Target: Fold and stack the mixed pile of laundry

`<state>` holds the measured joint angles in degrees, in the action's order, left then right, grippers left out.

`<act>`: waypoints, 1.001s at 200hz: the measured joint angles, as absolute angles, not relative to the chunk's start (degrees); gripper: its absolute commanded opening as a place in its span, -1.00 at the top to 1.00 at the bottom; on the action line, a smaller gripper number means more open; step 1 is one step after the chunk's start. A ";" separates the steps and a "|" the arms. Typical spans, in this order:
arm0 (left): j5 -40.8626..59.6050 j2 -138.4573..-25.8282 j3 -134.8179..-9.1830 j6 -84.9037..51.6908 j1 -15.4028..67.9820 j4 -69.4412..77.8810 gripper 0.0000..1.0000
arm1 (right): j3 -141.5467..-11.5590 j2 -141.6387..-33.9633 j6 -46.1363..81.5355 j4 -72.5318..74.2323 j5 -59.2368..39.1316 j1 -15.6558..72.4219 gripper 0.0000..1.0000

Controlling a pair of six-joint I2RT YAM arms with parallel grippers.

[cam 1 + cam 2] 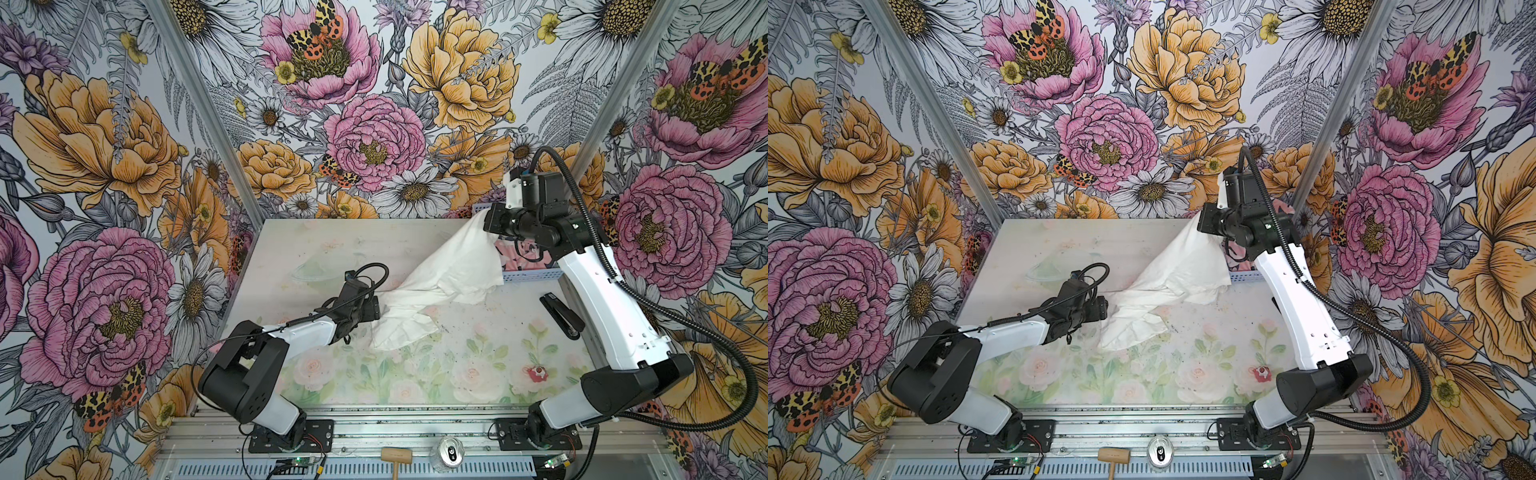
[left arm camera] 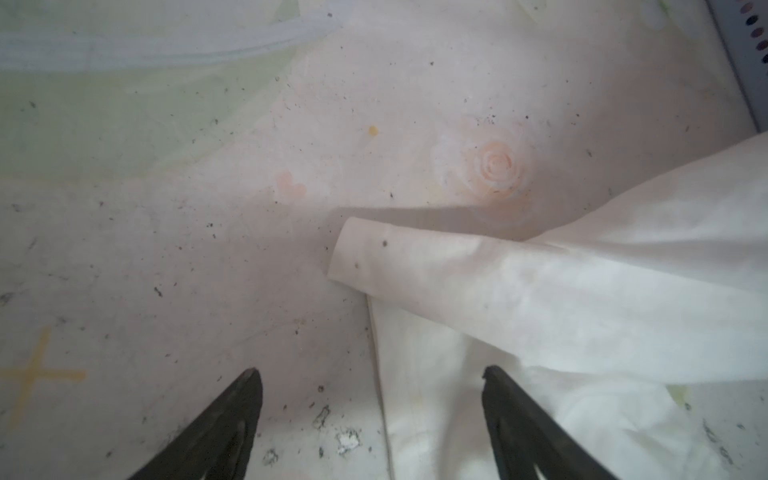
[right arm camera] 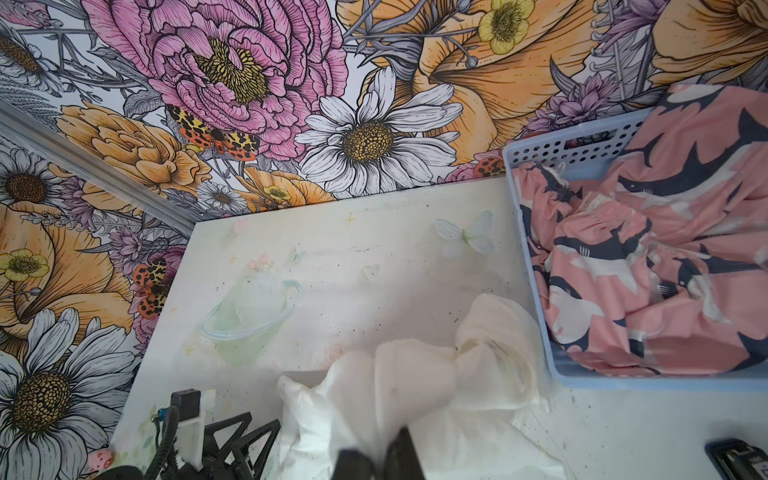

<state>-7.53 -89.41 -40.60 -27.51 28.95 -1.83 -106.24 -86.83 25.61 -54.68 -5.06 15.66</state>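
Though hidden in both top views, left jaws apart beside T-shirt (image 2: 540, 299), right jaws clamped on it

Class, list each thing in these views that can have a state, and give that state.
T-shirt, unfolded; one end lifted, the rest trailing on the table.
Pink garment, crumpled in the basket.
Basket, upright, holding the pink garment.
Left gripper, open over the T-shirt's edge.
Right gripper, shut on the T-shirt, raised.
Stapler, closed, lying flat.
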 measured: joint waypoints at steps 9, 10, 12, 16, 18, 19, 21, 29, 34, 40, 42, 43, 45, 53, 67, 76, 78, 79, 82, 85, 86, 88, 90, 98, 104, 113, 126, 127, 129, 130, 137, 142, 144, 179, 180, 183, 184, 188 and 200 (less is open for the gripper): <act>-6.13 -91.98 -42.09 -27.81 28.34 -1.83 -0.25 | -106.28 -86.83 25.61 -54.68 -5.39 15.66 1.00; -6.00 -92.18 -42.24 -27.75 28.29 -1.83 -0.24 | -106.28 -86.83 25.58 -54.68 -5.39 15.66 1.00; -5.69 -92.73 -42.59 -27.22 28.21 -1.91 -0.23 | -106.30 -86.83 25.61 -54.70 -5.50 15.66 1.00; -5.19 -93.69 -43.11 -27.66 28.10 -1.80 -0.20 | -106.34 -86.83 25.61 -54.70 -5.52 15.66 1.00; -4.86 -94.15 -43.40 -27.40 28.03 -1.83 -0.20 | -106.34 -86.83 25.61 -54.70 -5.63 15.66 1.00; -4.75 -94.28 -43.48 -27.35 28.03 -1.83 -0.20 | -106.37 -86.83 25.61 -54.68 -5.69 15.66 1.00; -4.45 -94.56 -43.62 -27.51 28.03 -1.83 -0.19 | -106.37 -86.80 25.61 -54.68 -5.69 15.66 1.00; -3.25 -95.66 -44.12 -27.64 28.16 -1.80 -0.16 | -106.48 -86.83 25.61 -54.72 -5.87 15.66 1.00; -2.83 -95.92 -44.25 -27.53 28.36 -1.48 -0.15 | -106.59 -86.83 25.61 -54.76 -5.89 15.66 1.00; -1.89 -96.14 -44.49 -27.53 28.60 -1.41 -0.13 | -106.72 -86.83 25.61 -54.78 -5.91 15.66 1.00; -1.76 -96.16 -44.51 -27.55 28.67 -1.41 -0.11 | -106.76 -86.83 25.61 -54.81 -5.91 15.66 1.00; -1.56 -96.25 -44.56 -27.57 28.75 -1.41 -0.11 | -106.78 -86.83 25.61 -54.81 -5.91 15.66 1.00; -1.34 -96.33 -44.66 -27.53 28.88 -1.41 -0.09 | -106.85 -86.83 25.61 -54.85 -5.93 15.66 1.00; -0.32 -96.71 -45.15 -27.53 29.41 -1.58 -0.05 | -107.07 -86.83 25.61 -54.96 -5.96 15.66 1.00; 0.54 -98.00 -47.03 -27.46 30.28 -2.92 0.06 | -107.33 -86.83 25.61 -55.07 -6.15 15.66 1.00; 0.71 -99.04 -48.58 -27.68 30.72 -4.25 0.19 | -107.44 -86.85 25.61 -55.11 -6.28 15.66 1.00; 0.73 -99.31 -49.04 -27.68 30.83 -4.62 0.22 | -107.46 -86.85 25.61 -55.09 -6.33 15.66 1.00; 0.75 -99.37 -49.17 -27.57 30.87 -4.82 0.23 | -107.48 -86.85 25.61 -55.09 -6.33 15.66 1.00; 0.75 -99.83 -49.80 -27.81 31.03 -5.32 0.29 | -107.53 -86.85 25.61 -55.09 -6.33 15.66 1.00; 0.75 -100.14 -50.41 -27.75 31.11 -5.96 0.35 | -107.53 -86.87 25.61 -55.09 -6.33 15.66 1.00; 0.78 -100.22 -50.57 -27.62 31.14 -6.13 0.37 | -107.55 -86.87 25.61 -55.09 -6.33 15.66 1.00; 0.75 -100.53 -50.98 -27.77 31.22 -6.44 0.42 | -107.55 -86.87 25.61 -55.09 -6.33 15.66 1.00; 0.73 -100.75 -51.29 -28.05 31.29 -6.70 0.47 | -107.55 -86.87 25.61 -55.09 -6.35 15.66 1.00; 0.73 -101.86 -52.86 -28.32 31.42 -8.38 0.65 | -107.55 -86.89 25.61 -55.09 -6.33 15.66 1.00; 0.69 -102.85 -54.46 -28.32 31.62 -9.82 0.79 | -107.55 -86.91 25.61 -55.09 -6.33 15.66 1.00; 0.69 -104.07 -56.34 -27.88 31.75 -11.51 0.97 | -107.55 -86.98 25.61 -55.09 -6.35 15.66 1.00; 0.45 -105.19 -58.37 -28.18 31.79 -13.58 1.00 | -107.55 -87.00 25.61 -55.11 -6.33 15.66 1.00; 0.47 -105.21 -58.46 -28.23 31.79 -13.65 1.00 | -107.55 -87.00 25.61 -55.09 -6.33 15.66 1.00; 0.34 -105.25 -58.59 -28.21 31.81 -13.89 1.00 | -107.55 -87.00 25.61 -55.11 -6.31 15.66 1.00; 0.25 -105.25 -58.63 -28.21 31.83 -14.04 1.00 | -107.55 -87.00 25.61 -55.11 -6.33 15.66 1.00; -0.30 -105.21 -58.98 -28.16 31.88 -15.05 1.00 | -107.55 -87.00 25.61 -55.09 -6.33 15.66 1.00; -0.86 -105.06 -59.02 -28.14 31.88 -15.79 1.00 | -107.55 -87.00 25.61 -55.09 -6.33 15.66 1.00; -1.06 -104.84 -59.02 -28.16 31.88 -15.94 1.00 | -107.55 -87.00 25.61 -55.09 -6.31 15.64 1.00; -5.41 -99.59 -58.19 -27.05 29.08 -23.38 1.00 | -107.68 -87.64 25.19 -54.83 -6.33 15.00 1.00; -5.56 -99.29 -58.19 -26.96 28.80 -23.53 1.00 | -107.72 -87.70 25.15 -54.83 -6.33 15.00 1.00; -5.74 -98.85 -58.24 -26.76 28.40 -23.75 1.00 | -107.83 -87.88 25.10 -54.76 -6.33 14.96 1.00; -6.07 -98.28 -58.35 -26.55 27.81 -23.94 1.00 | -107.96 -88.05 25.04 -54.65 -6.35 14.90 1.00; -6.39 -97.51 -58.54 -26.22 27.07 -24.29 1.00 | -108.22 -88.49 24.88 -54.46 -6.35 14.70 1.00; -7.94 -94.96 -60.25 -24.58 23.57 -25.30 1.00 | -109.34 -90.17 24.51 -53.54 -6.74 13.87 1.00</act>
